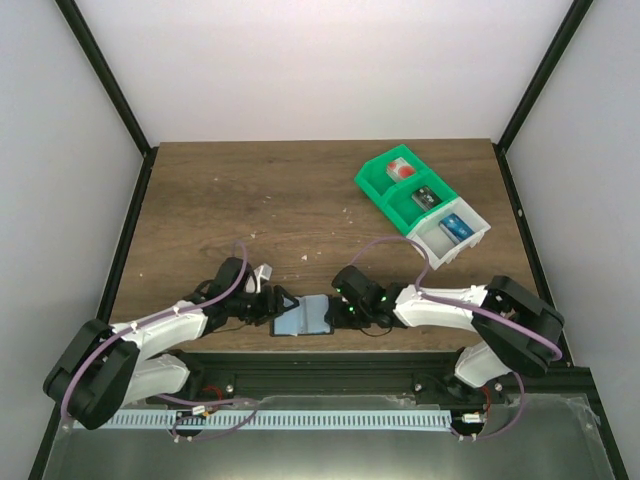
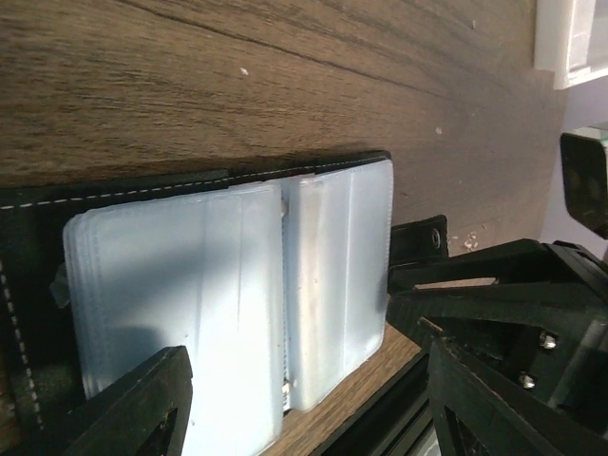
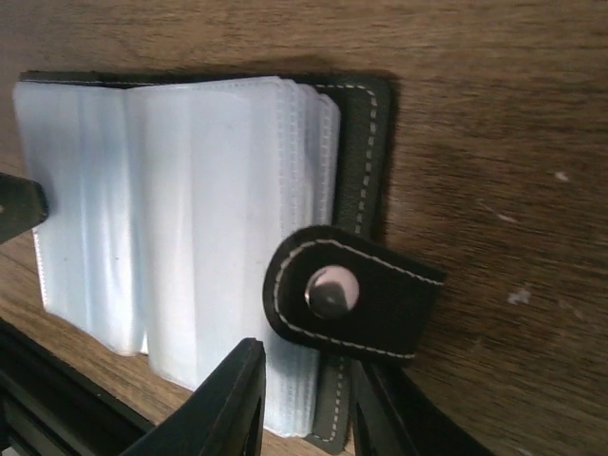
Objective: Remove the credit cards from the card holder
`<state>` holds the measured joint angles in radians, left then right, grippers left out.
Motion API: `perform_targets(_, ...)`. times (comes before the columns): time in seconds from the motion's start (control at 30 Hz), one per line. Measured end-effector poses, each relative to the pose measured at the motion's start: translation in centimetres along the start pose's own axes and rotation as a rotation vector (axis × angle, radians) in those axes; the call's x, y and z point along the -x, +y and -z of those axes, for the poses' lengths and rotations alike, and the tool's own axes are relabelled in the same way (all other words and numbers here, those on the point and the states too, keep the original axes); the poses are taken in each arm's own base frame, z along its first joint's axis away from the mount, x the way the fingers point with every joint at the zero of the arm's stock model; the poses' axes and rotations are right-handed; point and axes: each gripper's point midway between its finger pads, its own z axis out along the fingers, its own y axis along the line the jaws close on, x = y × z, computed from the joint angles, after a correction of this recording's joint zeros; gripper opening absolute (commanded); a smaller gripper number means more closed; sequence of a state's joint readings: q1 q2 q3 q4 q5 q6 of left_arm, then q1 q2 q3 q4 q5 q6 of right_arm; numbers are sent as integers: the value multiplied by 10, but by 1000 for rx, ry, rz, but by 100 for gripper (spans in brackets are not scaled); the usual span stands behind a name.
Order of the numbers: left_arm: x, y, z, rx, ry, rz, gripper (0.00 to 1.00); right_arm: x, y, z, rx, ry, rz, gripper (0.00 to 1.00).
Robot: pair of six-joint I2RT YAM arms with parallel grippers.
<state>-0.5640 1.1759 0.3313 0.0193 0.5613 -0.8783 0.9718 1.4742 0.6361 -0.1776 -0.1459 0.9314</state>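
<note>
The card holder (image 1: 305, 316) lies open near the table's front edge, between my two grippers. Its pale blue-grey plastic sleeves (image 2: 228, 285) fan out over the black stitched cover (image 3: 366, 142). The snap tab (image 3: 351, 294) folds in over the right edge. My left gripper (image 2: 304, 413) is open, its fingers wide apart over the left and middle sleeves. My right gripper (image 3: 309, 399) has its jaws close around the holder's near right corner, sleeve edges and cover edge filling the gap. The credit cards are hidden; I cannot make any out inside the sleeves.
A green-and-white compartment bin (image 1: 365, 180) stands at the back right, holding small red, dark and blue items. A black rail (image 1: 330, 362) runs along the table's front edge just in front of the holder. A small white scrap (image 1: 264, 272) lies by the left arm.
</note>
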Motion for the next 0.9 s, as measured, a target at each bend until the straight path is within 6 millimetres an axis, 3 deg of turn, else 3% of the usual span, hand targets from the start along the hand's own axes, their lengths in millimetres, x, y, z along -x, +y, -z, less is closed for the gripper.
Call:
perform_targets(0.37,9,18,9,130,-65,-15,66,8,20,8,93,-34,6,25)
perform_targets(0.9,6,22,-4,100,-30,-35,48,4,16,-5,81,-8,7,22)
